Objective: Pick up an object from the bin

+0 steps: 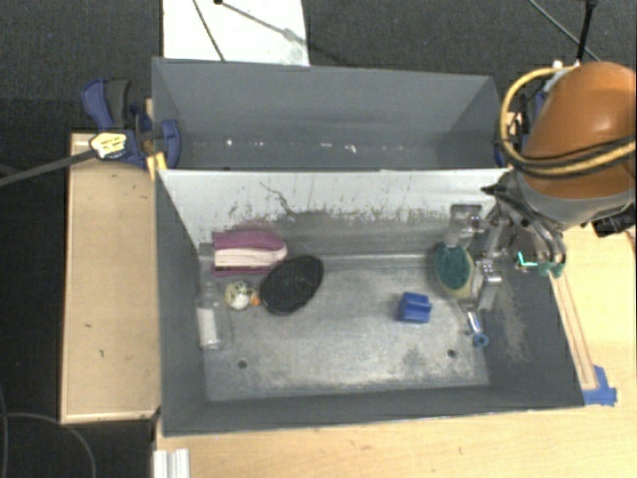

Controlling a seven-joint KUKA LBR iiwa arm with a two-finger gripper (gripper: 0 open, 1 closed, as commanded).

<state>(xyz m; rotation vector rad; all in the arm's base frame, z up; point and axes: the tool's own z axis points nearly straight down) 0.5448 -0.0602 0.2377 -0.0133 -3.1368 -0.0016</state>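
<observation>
1. Gripper (474, 307) sits low at the right end of the grey metal bin (318, 113), close to the back wall. You can't tell from this angle whether it is apart or together, so don't assume a grasp.
2. Nearest thing: a teal-green rounded lump (451, 267), just left of the gripper and touching it or nearly so. Treat that as your target. Whether the gripper is round it or only beside it can't be made out.
3. Handling, my guess: small and light, so weight is no issue. The rounded surface may be slippery and could squirt out sideways under a pinch. Material is unclear, either soft or hard plastic.
4. Where to take hold: across the narrow width at mid-height, not near the top edge. The back wall is close, so you have little room on that side.
5. Second candidate: a small blue block (414, 309) on the open floor, near the gripper and to its left. It has flat faces and is probably stiff, so it should be the easier grip.
6. Rest of the bin, all close together at the left end:
   - a black oval brush-like pad (292, 284)
   - a pink and white folded piece (247, 249) against the back wall
   - a small pale ball (239, 295) touching the black pad
   - a clear little bottle (208, 322) lying by the left wall
7. Middle of the floor is bare, with no heap to dig through.
</observation>
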